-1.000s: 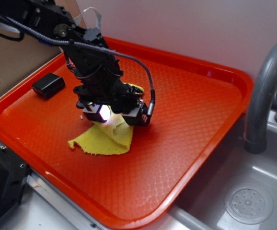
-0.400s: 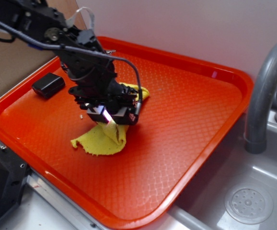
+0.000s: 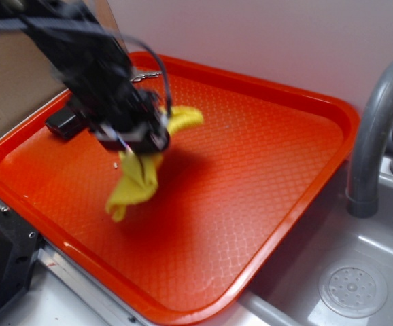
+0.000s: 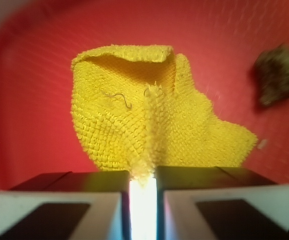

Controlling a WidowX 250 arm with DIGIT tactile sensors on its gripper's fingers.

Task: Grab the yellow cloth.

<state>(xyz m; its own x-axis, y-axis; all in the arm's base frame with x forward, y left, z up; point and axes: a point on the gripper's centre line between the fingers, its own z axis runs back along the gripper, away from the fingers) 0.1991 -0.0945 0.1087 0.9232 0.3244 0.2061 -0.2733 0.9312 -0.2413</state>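
The yellow cloth hangs bunched from my gripper above the left half of the red tray, one corner still near the tray surface. In the wrist view the yellow cloth drapes away from the jaws, and a pinched ridge of it runs into the narrow gap of my gripper. The gripper is shut on that fold. The arm is blurred in the exterior view.
A black block lies at the tray's left edge, partly behind the arm. A brown-grey sponge chunk shows at the right in the wrist view. A grey faucet and sink drain sit to the right of the tray.
My gripper has risen and shifted left with the cloth pinched in it. The cloth went from lying spread on the tray to hanging bunched beneath the jaws.
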